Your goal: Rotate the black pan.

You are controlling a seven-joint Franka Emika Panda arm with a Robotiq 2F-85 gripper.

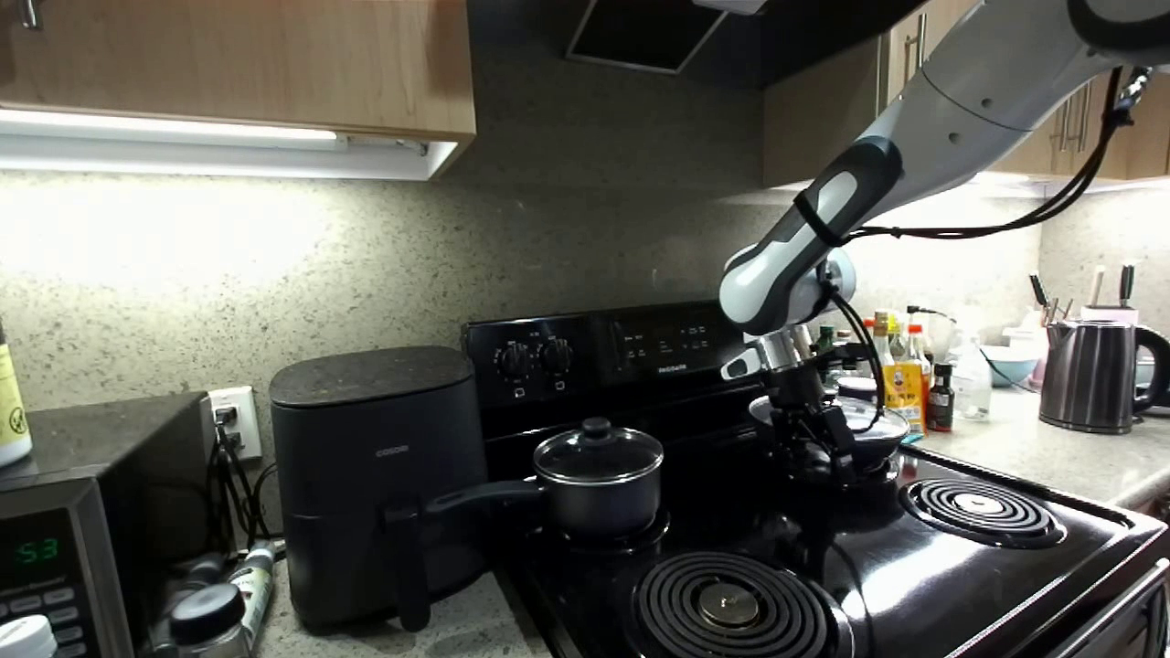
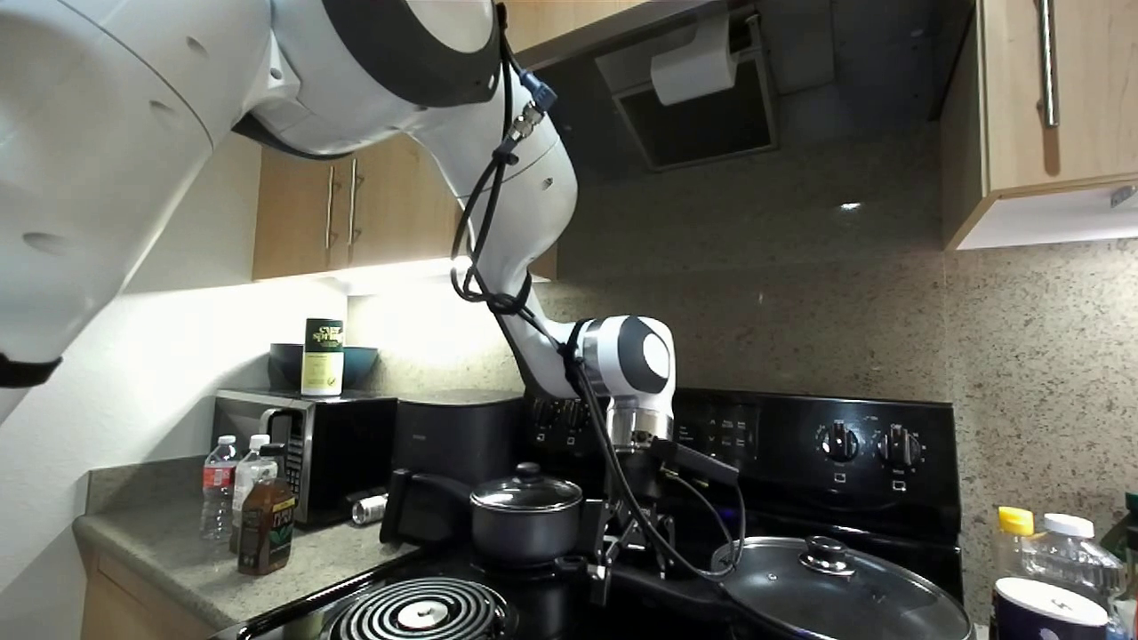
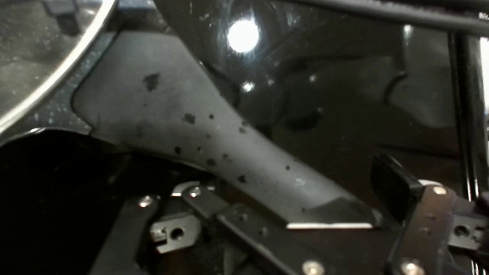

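Wrist view: the long handle [image 3: 214,141] of the black pan [image 3: 61,107] is shown on a slant, its root at upper left and its free end at lower right. That end is flanked by the two sides of the jaws, which are set wide apart; little or no gap is seen between the handle and the side at the picture's right, while at the left it cannot be told whether the handle is touched. Nothing appears to be gripped.

From this, the step in hand is judged to be the placing of the jaws about the handle, with no turn under way. For the next move, a closing on the handle seems to be called for, after which it is best swung sideways in a level arc, so that the pan is turned about its middle without being tipped, and the domed lid [image 2: 822,600] is kept seated.

The pan is set at the back of the glossy black worktop [image 1: 941,585], near a row of bottles [image 1: 905,393]. In an exterior view, its long axis is drawn from the lidded body leftward to the jaws, so the handle is pointed toward the side where the saucepan [image 2: 524,536] is set. In an exterior view, the pan's body is partly hidden behind the arm [image 1: 932,146], and the handle cannot be made out.
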